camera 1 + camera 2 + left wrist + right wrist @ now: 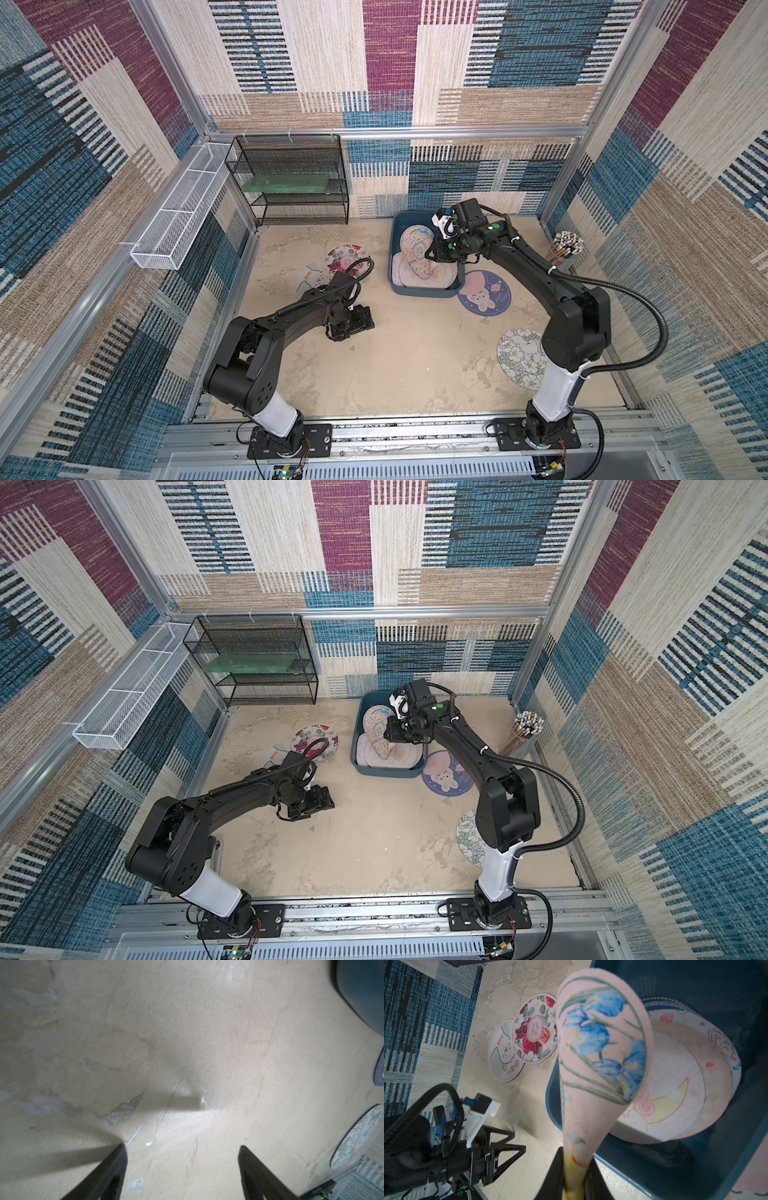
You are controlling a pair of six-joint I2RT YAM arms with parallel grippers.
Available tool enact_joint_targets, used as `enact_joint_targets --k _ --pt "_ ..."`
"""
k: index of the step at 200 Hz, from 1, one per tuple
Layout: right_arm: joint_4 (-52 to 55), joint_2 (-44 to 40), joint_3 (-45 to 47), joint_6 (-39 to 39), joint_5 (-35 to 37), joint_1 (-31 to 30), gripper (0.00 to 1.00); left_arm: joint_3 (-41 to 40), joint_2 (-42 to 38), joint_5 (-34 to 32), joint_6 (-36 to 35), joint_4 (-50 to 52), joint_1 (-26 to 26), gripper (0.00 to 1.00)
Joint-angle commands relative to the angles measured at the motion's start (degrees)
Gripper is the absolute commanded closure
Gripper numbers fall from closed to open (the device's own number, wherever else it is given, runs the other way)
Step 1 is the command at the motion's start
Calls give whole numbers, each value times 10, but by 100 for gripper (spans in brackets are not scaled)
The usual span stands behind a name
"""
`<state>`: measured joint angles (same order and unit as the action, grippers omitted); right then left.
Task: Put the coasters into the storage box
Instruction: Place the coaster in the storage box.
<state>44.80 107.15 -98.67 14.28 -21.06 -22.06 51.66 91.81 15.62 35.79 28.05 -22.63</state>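
Note:
My right gripper (pixel 575 1155) is shut on the edge of a pink coaster with blue irises (pixel 602 1043), which hangs bent over the teal storage box (pixel 424 296). Several coasters (pixel 419 276) lie stacked inside the box. On the table are a rose coaster (pixel 347 257) overlapping a lamb coaster (pixel 305 279), a blue bunny coaster (pixel 484 293) beside the box, and a white-flowered coaster (pixel 519 357) partly behind the right arm. My left gripper (pixel 182 1147) stands open low over bare table, left of the box, with nothing between its fingers.
A black wire rack (pixel 291 178) stands at the back left, with a long white mesh tray (pixel 183 208) on the left rail. A cup of sticks (pixel 567 245) sits in the back right corner. Patterned walls close in the left, back and right.

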Motion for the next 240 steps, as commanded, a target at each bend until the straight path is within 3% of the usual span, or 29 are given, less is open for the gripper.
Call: enact_joint_targets --k 1,36,97,147,188,240 --pt "-9 38 -33 -20 -24 5 81 4 -3 9 9 0 1 17" --pt "-16 72 -23 -22 -28 10 82 3 -6 7 9 0 1 16" --pt "-28 130 2 -35 42 37 80 9 2 9 6 1 1 16" --pt "-14 123 -4 -39 94 48 36 15 -3 3 0 14 1 16" --pt "7 97 -7 -41 131 50 23 13 -8 1 1 17 1 15" --pt "14 25 25 -32 121 62 20 17 -16 -1 0 17 0 15"
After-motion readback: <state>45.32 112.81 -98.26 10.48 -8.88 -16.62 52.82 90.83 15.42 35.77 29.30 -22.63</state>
